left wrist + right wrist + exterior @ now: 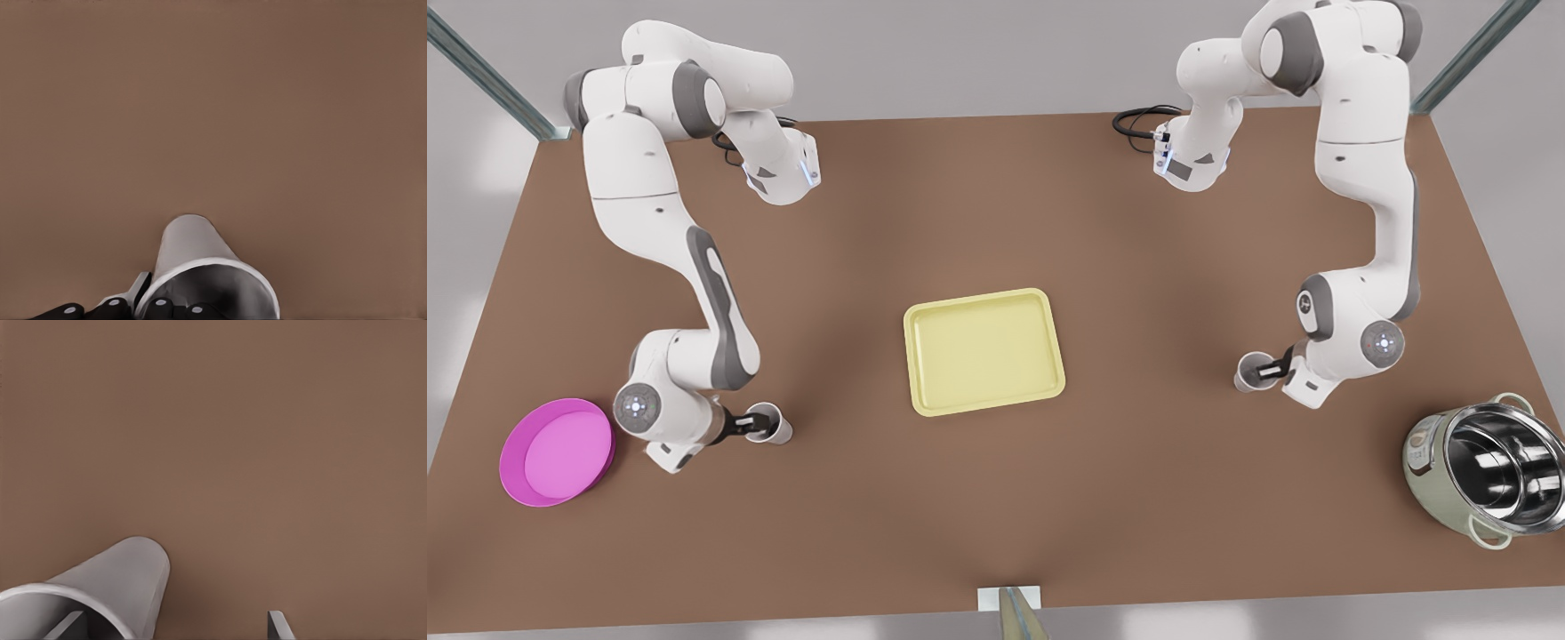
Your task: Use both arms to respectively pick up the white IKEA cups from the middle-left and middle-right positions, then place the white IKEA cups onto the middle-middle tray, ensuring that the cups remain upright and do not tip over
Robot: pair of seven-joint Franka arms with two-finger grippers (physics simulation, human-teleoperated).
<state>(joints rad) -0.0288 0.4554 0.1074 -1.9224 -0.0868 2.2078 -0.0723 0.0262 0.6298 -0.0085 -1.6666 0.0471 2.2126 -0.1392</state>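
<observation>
The widest risk is in the carry across the brown table [996,498]. Both arms must converge on the one pale yellow tray [929,373], which lies in the middle, well apart from either cup, so two wrists arriving together could knock each other or a cup already set down. The next risk is in the grips themselves. The left gripper [150,298] appears to be pinched on the rim wall of the left gripper's cup [193,253], with one finger outside and the other inside. A hold on a thin tapered wall like this could let the tumbler swing or slip once lifted, and it may land tilted. The right gripper [173,625] stands spread, one finger down inside the right gripper's cup [127,577] and the other well clear outside. If it closes off-centre, it would likely shove or tip the cup before it clamps. The containers, from largest: the steel pot [1489,480], near the table corner at the front view's right, looks empty. The tray is bare. The magenta bowl [556,452], at the front view's left, holds nothing. The white cup on the front view's left [771,426] and the white cup on the front view's right [1254,372] both look upright, each with an arm's black fingers at its rim and only a greyish inside showing.
</observation>
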